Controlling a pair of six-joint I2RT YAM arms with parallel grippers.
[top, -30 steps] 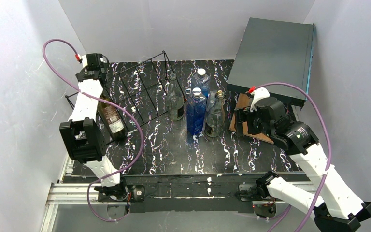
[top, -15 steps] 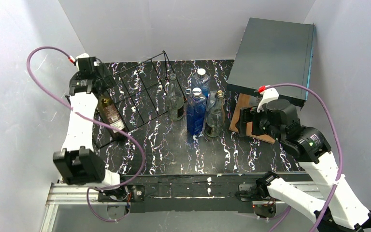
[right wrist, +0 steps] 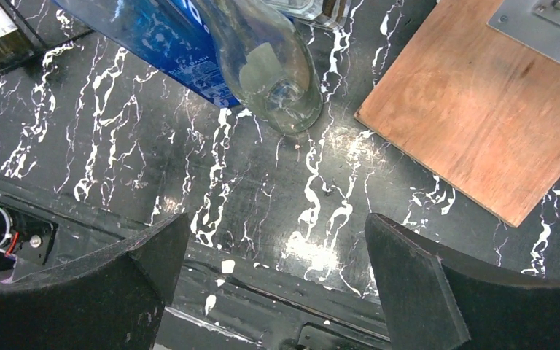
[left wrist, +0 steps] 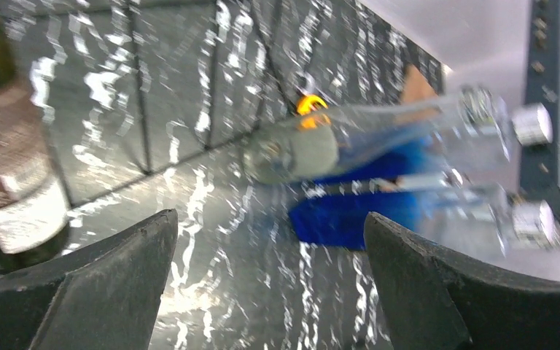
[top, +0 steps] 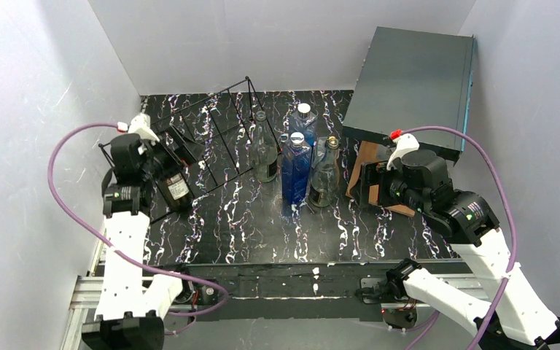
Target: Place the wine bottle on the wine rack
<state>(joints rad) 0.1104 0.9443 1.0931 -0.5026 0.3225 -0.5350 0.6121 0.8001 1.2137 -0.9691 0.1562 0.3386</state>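
In the black thin-wire wine rack (top: 205, 142), the dark labelled glass wine bottle (top: 169, 182) lying there could be dislodged if the spread, empty left gripper (left wrist: 268, 230) is swung sideways.

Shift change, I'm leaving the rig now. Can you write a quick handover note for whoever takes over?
Left end effector: open, empty, beside the wine rack's left end.
Right end effector: open, empty, over the table near the wooden board.
Dark wine bottle: lying on its side in the rack's left section, released.
Done: placement, apparently.
Left: confirm the bottle sits stable, then pull the arms clear.
Other bottles stand mid-table.
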